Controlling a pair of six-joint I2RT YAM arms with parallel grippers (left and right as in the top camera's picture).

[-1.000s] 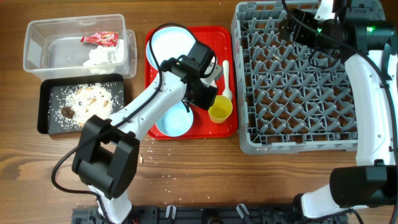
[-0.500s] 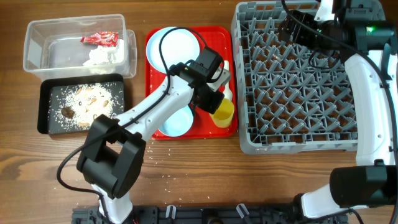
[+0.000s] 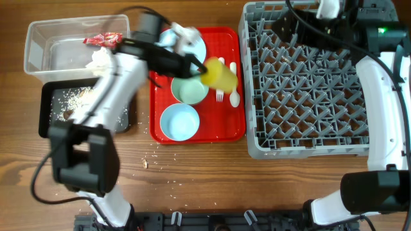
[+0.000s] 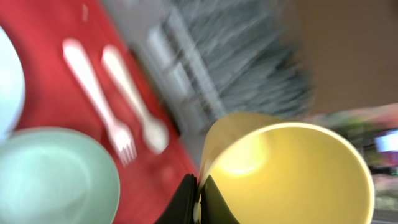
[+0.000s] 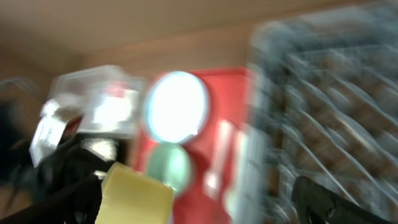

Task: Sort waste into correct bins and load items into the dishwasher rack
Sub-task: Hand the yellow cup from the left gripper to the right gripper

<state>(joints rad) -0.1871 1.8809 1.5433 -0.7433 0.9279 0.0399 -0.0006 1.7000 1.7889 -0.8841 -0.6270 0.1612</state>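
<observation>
Since half a second ago the left arm has swung back and lifted the yellow cup (image 3: 221,75) off the red tray (image 3: 225,130). The left claw (image 3: 200,65) pinches the cup's wall (blurred in the wrist view), cup just right of it. Below the claw lie the green bowl (image 3: 190,90), fork (image 3: 220,95) and spoon (image 3: 235,97); the rack (image 3: 308,149) stands beyond the cup. The right claw (image 3: 288,27) hangs over the rack's far corner, fully open.
</observation>
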